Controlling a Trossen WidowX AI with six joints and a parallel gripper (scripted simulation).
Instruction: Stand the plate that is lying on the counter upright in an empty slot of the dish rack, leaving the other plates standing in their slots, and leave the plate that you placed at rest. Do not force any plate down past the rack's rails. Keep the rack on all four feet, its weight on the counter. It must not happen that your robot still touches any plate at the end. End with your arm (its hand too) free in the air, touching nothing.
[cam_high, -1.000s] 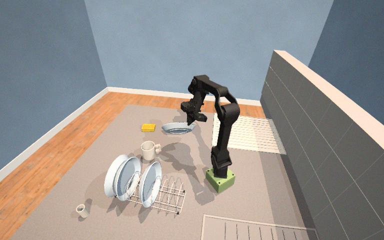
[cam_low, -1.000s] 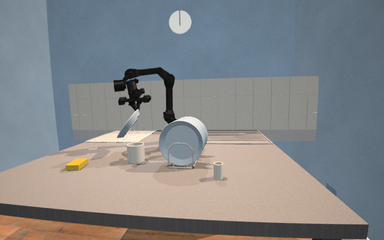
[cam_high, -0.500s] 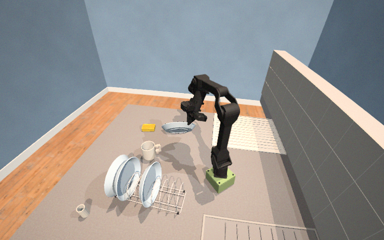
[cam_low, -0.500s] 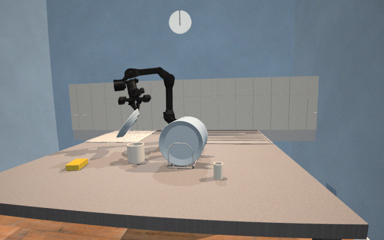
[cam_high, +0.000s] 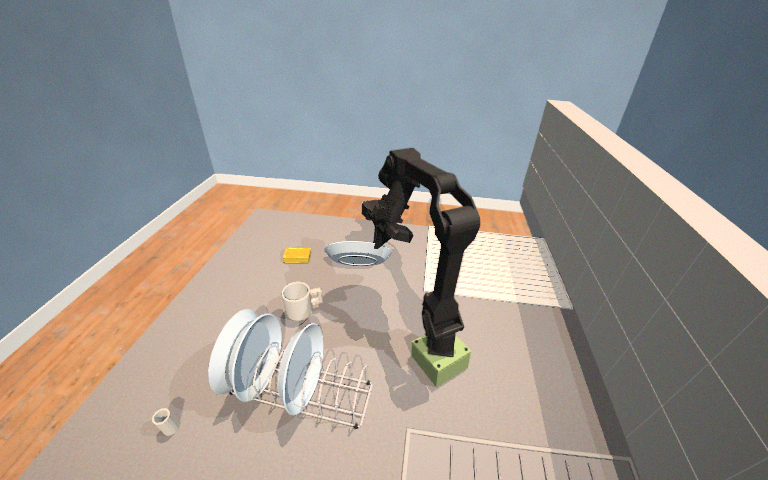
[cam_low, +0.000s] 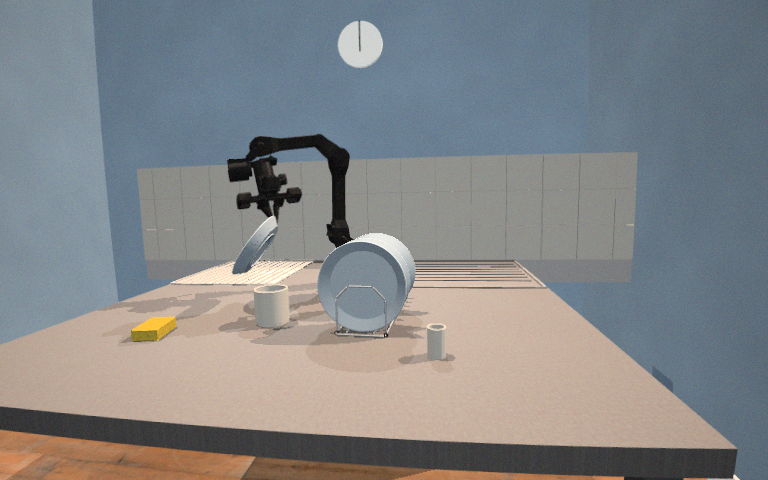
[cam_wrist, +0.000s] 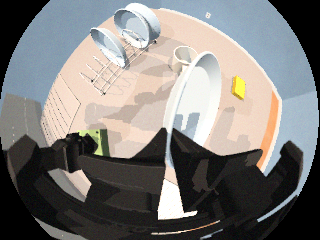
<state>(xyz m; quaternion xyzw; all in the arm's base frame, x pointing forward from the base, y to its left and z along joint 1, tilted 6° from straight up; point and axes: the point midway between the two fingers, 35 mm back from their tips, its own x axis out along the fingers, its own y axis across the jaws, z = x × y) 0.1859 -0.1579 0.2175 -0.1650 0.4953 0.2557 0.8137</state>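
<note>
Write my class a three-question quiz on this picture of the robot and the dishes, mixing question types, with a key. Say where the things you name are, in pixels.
1. True or false: the yellow block (cam_high: 296, 255) (cam_low: 152, 328) (cam_wrist: 239, 88) lies inside the dish rack (cam_high: 334, 420) (cam_low: 361, 335) (cam_wrist: 98, 86).
2. How many plates stand in the rack?
3. Fill in: the fingers (cam_high: 378, 244) (cam_low: 274, 217) grip a tilted ____ by its rim.

Key: 1 false; 2 three; 3 plate.
</note>
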